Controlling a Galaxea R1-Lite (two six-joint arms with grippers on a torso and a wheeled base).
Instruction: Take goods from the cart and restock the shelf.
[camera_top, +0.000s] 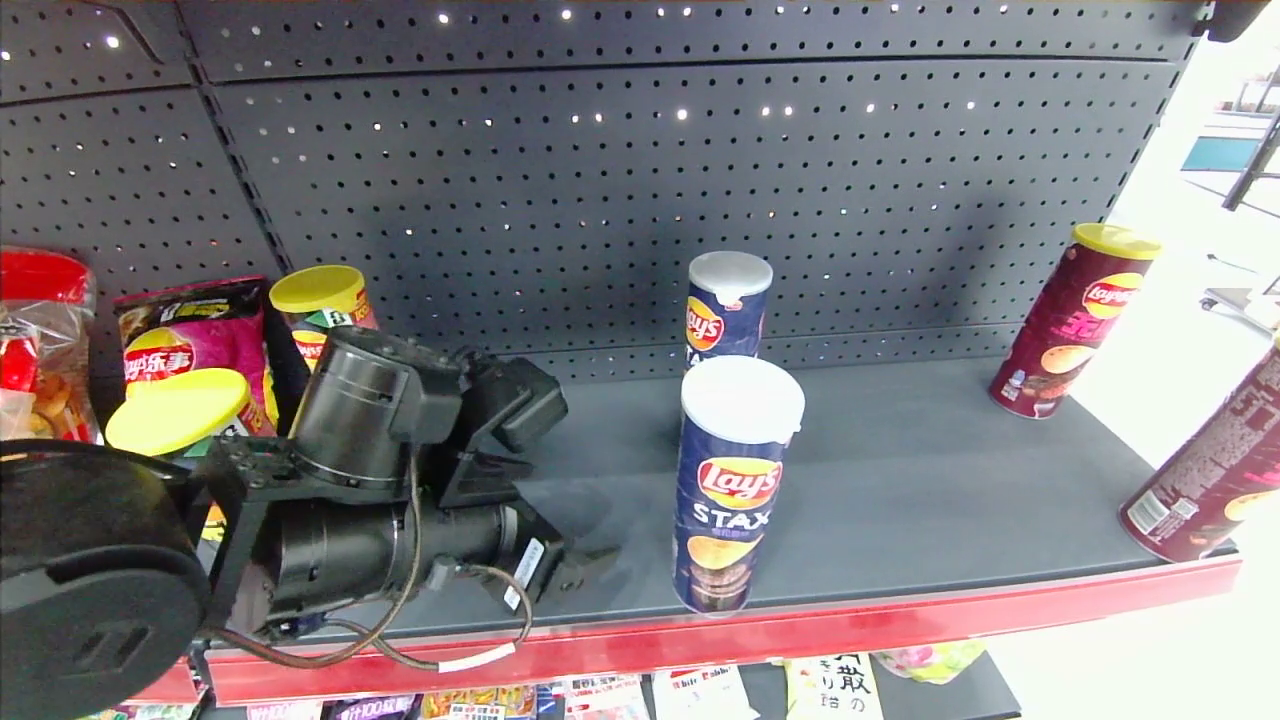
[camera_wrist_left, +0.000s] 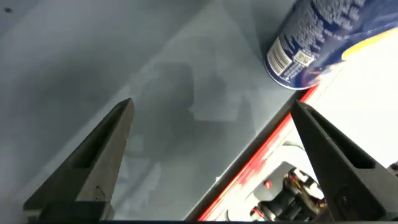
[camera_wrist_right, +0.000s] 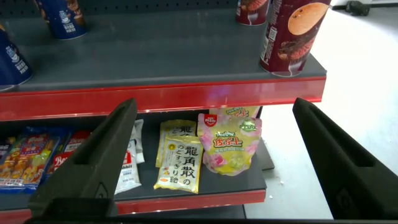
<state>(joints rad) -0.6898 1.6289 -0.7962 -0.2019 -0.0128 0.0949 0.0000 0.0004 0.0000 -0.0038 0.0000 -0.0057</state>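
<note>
Gaping left tool (camera_wrist_left: 212, 104) | empty, seemingly above shelf (camera_wrist_left: 93, 50) | blue can (camera_wrist_left: 317, 37) near

The right gripper (camera_wrist_right: 213, 109) hangs in front of the shelf (camera_wrist_right: 161, 56), its fingers spread wide with nothing between them. On the grey upper board a maroon can (camera_wrist_right: 292, 34) stands upright at one o'clock, right at the red front edge. Two blue cans (camera_wrist_right: 62, 15) stand at ten and eleven o'clock. On the lower shelf (camera_wrist_right: 264, 177), at six o'clock, a yellow packet (camera_wrist_right: 180, 158) lies just beside a green-and-pink pouch (camera_wrist_right: 235, 146).
</note>
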